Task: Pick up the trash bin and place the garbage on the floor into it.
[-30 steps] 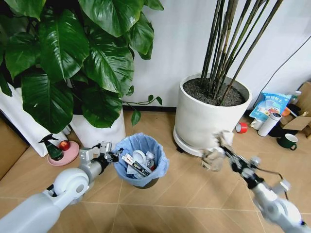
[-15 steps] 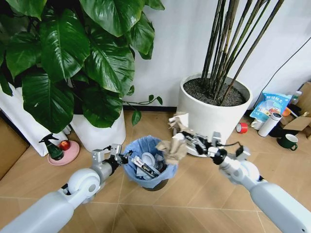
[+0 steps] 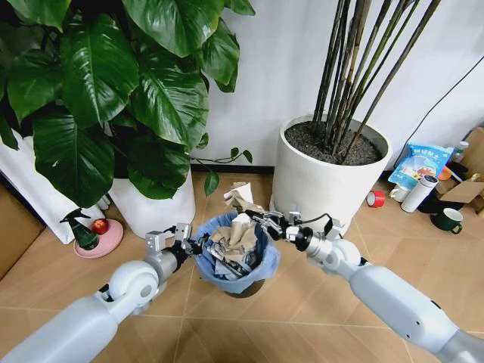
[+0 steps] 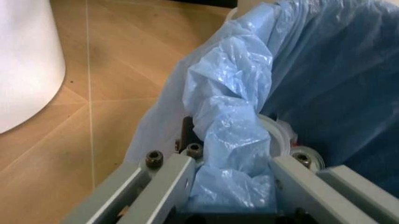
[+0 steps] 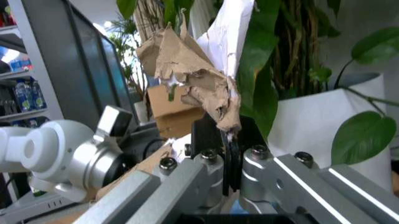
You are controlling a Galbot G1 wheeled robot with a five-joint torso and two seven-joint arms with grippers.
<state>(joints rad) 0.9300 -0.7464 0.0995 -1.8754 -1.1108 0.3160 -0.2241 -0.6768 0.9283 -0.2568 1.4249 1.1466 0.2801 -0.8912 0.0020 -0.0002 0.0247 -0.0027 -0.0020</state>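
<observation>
The left gripper [image 3: 184, 240] is clamped on the rim of the trash bin [image 3: 234, 276], its jaws pinching a fold of the light-blue bag [image 4: 234, 154] between them, and the bin stands on the chevron floor [image 3: 302, 310] just in front of the two big white plant pots [image 3: 321, 185]. Over from the other side, the right gripper [image 3: 257, 219] reaches above the bin's mouth, fingers squeezed tight on one ragged piece of brown cardboard with white paper [image 5: 199, 70] (it sticks up well clear of the jaws). Inside the bin lie several pieces of garbage [image 3: 231, 249]: crumpled brown paper and a dark strip with white patches; the count is hard to tell. One green spray bottle [image 3: 79, 229] stands on a pink dish [image 3: 102, 240] off to the left. By the far wall lies a blue-and-white packet [image 3: 423, 162] with printing too small to read, with a white cylinder [image 3: 418, 194] and a green mug [image 3: 448, 219] near it.
</observation>
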